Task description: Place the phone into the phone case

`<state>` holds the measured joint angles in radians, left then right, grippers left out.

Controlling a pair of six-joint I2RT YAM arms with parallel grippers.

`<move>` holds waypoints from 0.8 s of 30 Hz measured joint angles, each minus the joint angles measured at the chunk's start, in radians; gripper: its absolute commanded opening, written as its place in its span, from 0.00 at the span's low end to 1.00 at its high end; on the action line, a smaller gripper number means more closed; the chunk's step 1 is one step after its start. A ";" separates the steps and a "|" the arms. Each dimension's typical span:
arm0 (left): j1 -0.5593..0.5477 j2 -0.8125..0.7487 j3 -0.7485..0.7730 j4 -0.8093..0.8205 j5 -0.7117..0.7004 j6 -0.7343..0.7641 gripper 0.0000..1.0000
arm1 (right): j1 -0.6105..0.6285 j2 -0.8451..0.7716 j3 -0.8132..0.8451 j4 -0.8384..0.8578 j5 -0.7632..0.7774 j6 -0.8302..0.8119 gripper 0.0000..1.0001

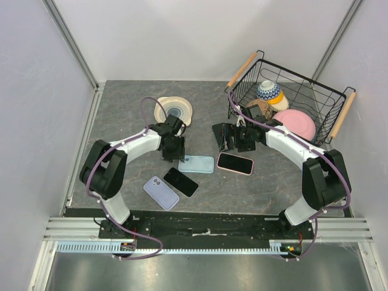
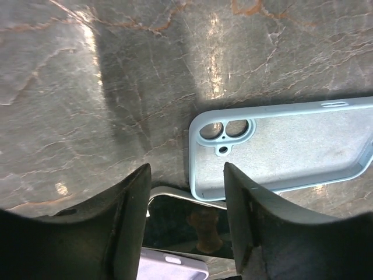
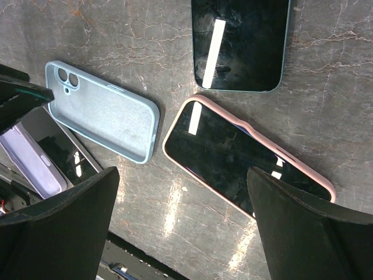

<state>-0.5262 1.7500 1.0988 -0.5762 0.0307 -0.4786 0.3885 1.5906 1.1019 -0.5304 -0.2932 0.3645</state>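
Phone case [image 2: 285,149] lies flat beside left end effector [image 2: 186,178] — half-open, gripping nothing

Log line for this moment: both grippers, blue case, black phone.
left gripper: open, empty, beside blue case | right gripper: open, empty, above pink-cased phone | blue case: empty, lying flat | black phone: outside case

Empty blue case [image 3: 105,114] lies just beside a pink-cased phone [image 3: 233,154].
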 measured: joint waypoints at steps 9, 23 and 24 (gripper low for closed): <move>0.010 0.012 0.268 -0.013 0.011 0.095 0.61 | 0.000 -0.004 -0.048 0.068 0.045 0.072 0.98; 0.018 0.519 0.818 0.056 0.288 0.185 0.62 | 0.000 -0.071 -0.257 0.315 0.227 0.276 0.98; 0.020 0.555 0.853 0.056 0.301 0.185 0.62 | 0.000 -0.071 -0.269 0.326 0.231 0.287 0.98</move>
<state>-0.5064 2.3054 1.9522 -0.5198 0.3317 -0.2932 0.3885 1.5196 0.8330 -0.2043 -0.0620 0.6518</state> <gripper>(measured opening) 0.616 0.981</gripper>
